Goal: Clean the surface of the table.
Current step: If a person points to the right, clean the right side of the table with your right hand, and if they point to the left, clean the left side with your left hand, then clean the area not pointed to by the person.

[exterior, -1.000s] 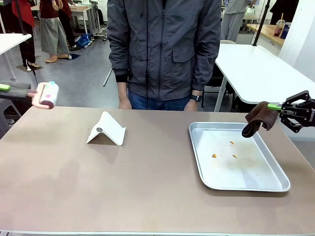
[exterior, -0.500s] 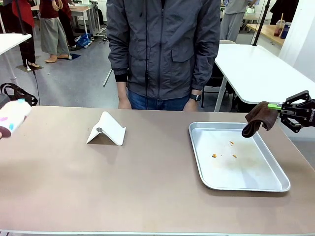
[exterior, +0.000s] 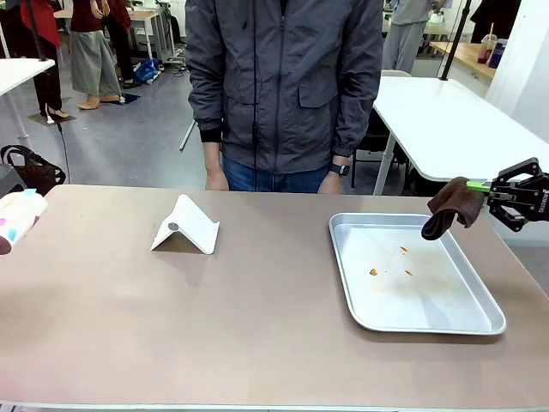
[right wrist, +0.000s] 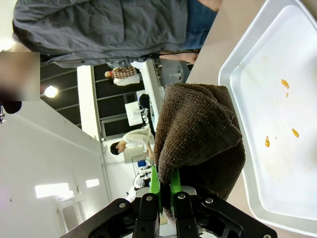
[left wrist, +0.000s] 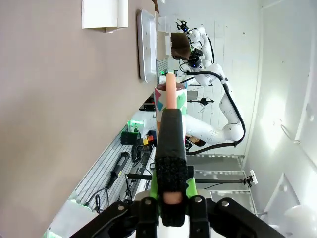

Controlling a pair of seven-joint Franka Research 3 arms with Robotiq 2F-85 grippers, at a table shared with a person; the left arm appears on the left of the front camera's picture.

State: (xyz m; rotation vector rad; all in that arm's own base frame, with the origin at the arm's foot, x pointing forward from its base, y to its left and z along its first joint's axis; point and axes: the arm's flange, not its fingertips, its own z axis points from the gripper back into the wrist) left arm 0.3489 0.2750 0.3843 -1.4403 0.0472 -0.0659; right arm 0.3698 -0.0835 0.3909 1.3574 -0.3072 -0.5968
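The right gripper (right wrist: 165,186) is closed firmly on a dark brown terry cloth (right wrist: 198,144), which hangs over the far corner of the silver metal tray (exterior: 341,262). The left gripper (left wrist: 172,192) clamps the black handle of a patterned lint roller (left wrist: 171,101) at the left edge of the wide brownish-taupe table (exterior: 257,335). I think a careless sweep might hit the white folded stand (exterior: 184,225).

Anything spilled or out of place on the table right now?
A few orange crumbs lie scattered in the silver tray. The table top itself looks clean; a white folded stand sits on it.
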